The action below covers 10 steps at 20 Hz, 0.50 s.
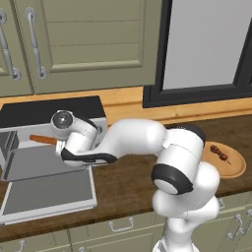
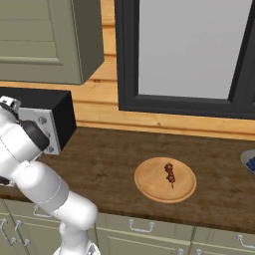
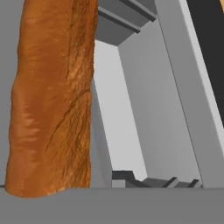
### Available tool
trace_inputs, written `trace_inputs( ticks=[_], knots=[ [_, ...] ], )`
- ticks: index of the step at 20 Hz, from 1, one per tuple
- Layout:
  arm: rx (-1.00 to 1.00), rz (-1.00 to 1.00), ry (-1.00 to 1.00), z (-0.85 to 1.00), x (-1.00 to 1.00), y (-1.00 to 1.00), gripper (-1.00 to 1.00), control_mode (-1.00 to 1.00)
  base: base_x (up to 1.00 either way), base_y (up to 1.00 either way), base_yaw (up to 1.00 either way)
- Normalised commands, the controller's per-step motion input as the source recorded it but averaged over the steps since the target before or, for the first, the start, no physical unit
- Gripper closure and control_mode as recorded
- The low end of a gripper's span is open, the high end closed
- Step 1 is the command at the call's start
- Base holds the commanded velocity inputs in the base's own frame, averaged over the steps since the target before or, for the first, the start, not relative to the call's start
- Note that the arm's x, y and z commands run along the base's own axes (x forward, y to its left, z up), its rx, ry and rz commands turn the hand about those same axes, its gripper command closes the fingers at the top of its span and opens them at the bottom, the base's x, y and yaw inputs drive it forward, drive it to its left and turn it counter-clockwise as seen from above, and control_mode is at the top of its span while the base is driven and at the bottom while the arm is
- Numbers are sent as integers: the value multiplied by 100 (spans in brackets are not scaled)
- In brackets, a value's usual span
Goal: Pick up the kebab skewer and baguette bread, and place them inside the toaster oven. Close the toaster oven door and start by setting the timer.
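The toaster oven [image 1: 49,111], silver with a black top, stands at the counter's left, also seen as toaster oven [image 2: 56,119]. Its toaster oven door [image 1: 49,197] lies dropped open, flat toward me. My gripper [image 1: 59,144] reaches into the oven mouth, shut on the baguette bread [image 1: 42,140], which pokes leftward inside the cavity above the grey tray [image 1: 34,165]. In the hand view the baguette bread [image 3: 52,100] runs up the left side against the oven's grey inner walls; my fingertips are hidden. The kebab skewer [image 1: 220,154] [image 2: 170,174] lies on a round wooden plate [image 1: 237,170] [image 2: 149,185] to the right.
Green wall cabinets [image 1: 88,44] hang above the oven and a dark-framed window [image 2: 189,55] sits behind the counter. A grey bowl [image 2: 250,162] of something blue peeks in at the far right. Bare dark wood counter [image 2: 99,159] lies between oven and plate.
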Motion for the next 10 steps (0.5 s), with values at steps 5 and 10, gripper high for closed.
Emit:
trace_inputs(
  ticks=[5,10],
  knots=[
    [0,0,13,0,0,1,100,-100,0,0,0],
    [0,0,9,-7,0,5,-100,-100,0,0,0]
  ],
)
